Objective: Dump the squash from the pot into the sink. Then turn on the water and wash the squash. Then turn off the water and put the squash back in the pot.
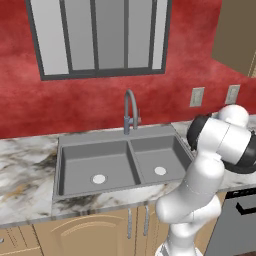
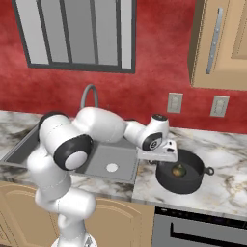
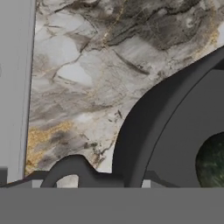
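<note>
Tool (image 2: 166, 155) hovering low over the left rim of the pot (image 2: 185, 182), right at the near side handle, and we are at the very start of this job. Whether its jaws are apart or together I cannot tell; in the right base view the white hand body hides the tips, and in the hand view the bottom of the picture gives nothing clear of them.

Look at the pot: wide, shallow, dark, sitting on the marble counter (image 2: 226, 185) just to the right of the sink (image 2: 101, 161). The squash (image 2: 178, 171) sits inside it, a small green and orange-brown ball on the pot floor. In the hand view the curved black pot wall (image 3: 144, 131) sweeps across, the squash (image 3: 212, 164) peeks in at the right edge, and a looped pot handle (image 3: 72, 168) lies at the bottom, close under the hand.

Both sink basins lie bare but for their white drains, and the faucet (image 1: 130, 110) stands behind the divider with no water showing.

So the step in hand, as I read it, is taking hold of the pot for the dump. Next move calls for settling onto that handle or rim, closing firmly, then lifting and carrying left over the near basin before tipping. The risk: a shallow pot held by one edge may swing.
</note>
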